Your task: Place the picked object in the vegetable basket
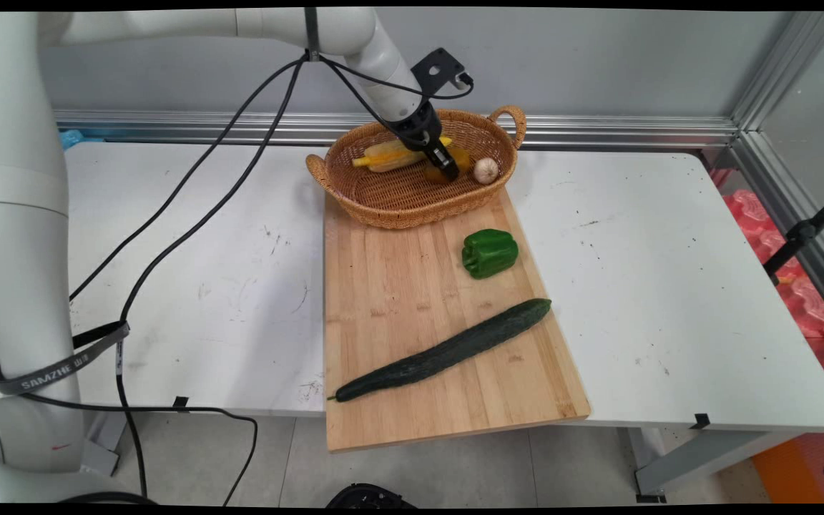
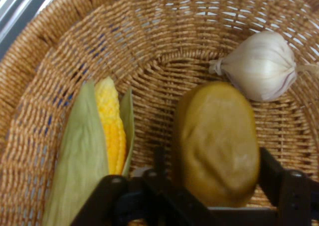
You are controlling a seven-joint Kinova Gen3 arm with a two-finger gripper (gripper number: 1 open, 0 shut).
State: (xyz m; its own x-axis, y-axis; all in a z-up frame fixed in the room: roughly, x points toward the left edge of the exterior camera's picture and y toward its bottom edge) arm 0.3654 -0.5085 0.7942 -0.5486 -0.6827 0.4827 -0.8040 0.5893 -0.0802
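Though inside basket [image 1: 355, 187], claw [image 2: 214, 186] w/ fingers spread round smooth tan potato [image 2: 217, 143], grip unclear.

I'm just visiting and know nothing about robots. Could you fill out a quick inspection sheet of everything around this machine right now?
Surface: white table, scuffed, with a wooden board overhanging its near edge.
Things: wicker basket holding a potato, corn cob and garlic bulb; green pepper and cucumber on the board.
Clutter: nothing seen.
Hand: hand inside the basket, a finger on each side of the potato.
Cables: black cables hanging from the arm.
Surroundings: grey wall, metal rails, red items on the floor at right.
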